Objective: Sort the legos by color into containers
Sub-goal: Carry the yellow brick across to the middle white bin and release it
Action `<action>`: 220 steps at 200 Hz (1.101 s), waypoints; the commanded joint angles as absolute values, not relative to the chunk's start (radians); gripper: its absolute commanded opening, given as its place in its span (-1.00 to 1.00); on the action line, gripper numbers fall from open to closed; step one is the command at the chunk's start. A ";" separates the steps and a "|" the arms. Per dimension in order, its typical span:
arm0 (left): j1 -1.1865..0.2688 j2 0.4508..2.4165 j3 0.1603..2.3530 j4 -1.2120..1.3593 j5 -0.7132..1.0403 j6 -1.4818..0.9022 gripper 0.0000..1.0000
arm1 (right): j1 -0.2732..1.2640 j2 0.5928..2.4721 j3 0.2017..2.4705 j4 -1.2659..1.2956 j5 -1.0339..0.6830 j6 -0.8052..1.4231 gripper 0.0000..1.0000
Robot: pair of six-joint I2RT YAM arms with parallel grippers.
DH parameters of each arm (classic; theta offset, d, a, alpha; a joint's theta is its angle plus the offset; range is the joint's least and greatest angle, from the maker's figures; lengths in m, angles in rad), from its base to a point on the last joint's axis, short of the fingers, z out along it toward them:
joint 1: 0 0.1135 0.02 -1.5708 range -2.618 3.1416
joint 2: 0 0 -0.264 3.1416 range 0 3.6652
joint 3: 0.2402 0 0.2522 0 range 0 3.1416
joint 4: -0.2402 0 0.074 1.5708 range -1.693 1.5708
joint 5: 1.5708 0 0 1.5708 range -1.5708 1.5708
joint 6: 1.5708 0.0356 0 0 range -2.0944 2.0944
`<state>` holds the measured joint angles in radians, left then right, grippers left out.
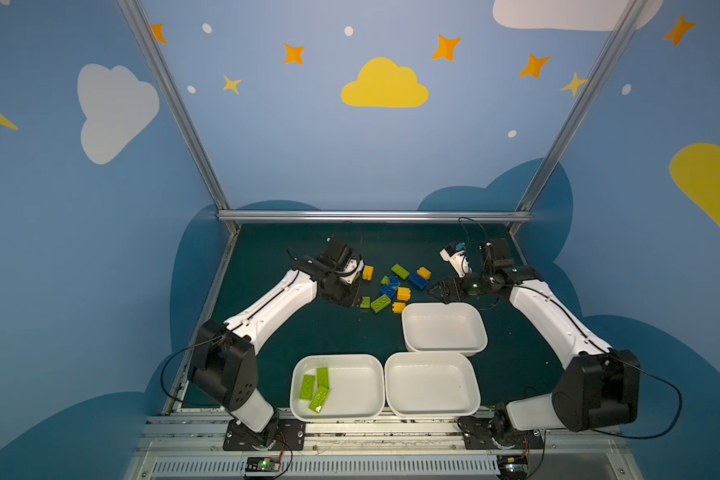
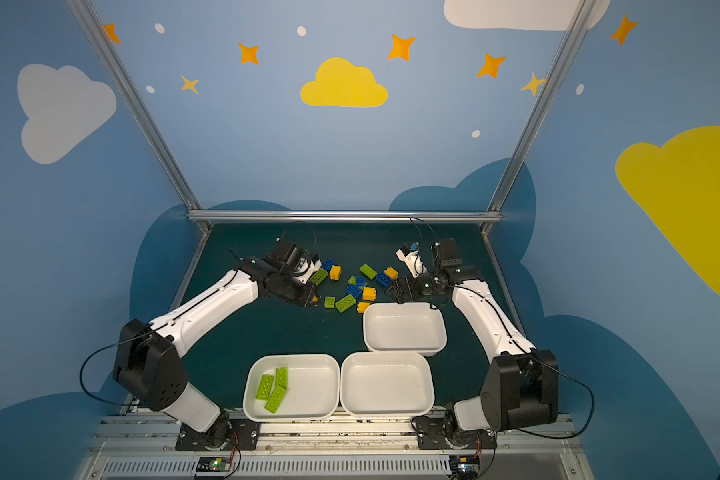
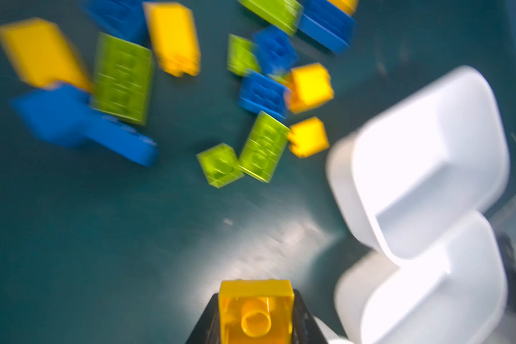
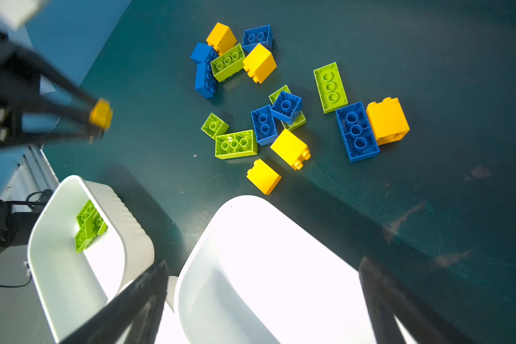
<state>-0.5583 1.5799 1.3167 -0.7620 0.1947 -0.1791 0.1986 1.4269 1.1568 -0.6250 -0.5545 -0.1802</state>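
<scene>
Pinching a yellow brick between its fingers, the left gripper hangs above the dark green mat, just left of the loose legos. The right gripper stands spread wide at the far edge of the far tray, near those legos. Three green bricks lie in the near left tray, and the near middle tray is just beside it.

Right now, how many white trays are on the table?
3. The left tray sits at the near edge, holding green bricks. The right tray sits close beside it, empty. The far tray sits just behind that, near the loose bricks, and is also empty. None seems hidden.
</scene>
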 commanded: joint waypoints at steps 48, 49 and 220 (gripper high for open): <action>-0.886 1.532 1.214 -0.606 0.240 -0.108 -0.39 | 0.175 1.409 1.139 -0.588 -0.618 -0.111 0.98; -0.888 1.533 1.212 -0.604 0.240 -0.104 -0.39 | 0.175 1.409 1.138 -0.586 -0.618 -0.111 0.98; -0.937 1.565 1.277 -0.749 0.039 0.036 0.28 | 0.158 1.336 1.032 -0.548 -0.617 -0.083 0.98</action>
<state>-1.0126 1.6333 1.2301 -0.6640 0.1146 0.0578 0.1642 1.3571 1.0374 -0.5640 -0.6041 -0.1005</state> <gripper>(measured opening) 0.630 0.989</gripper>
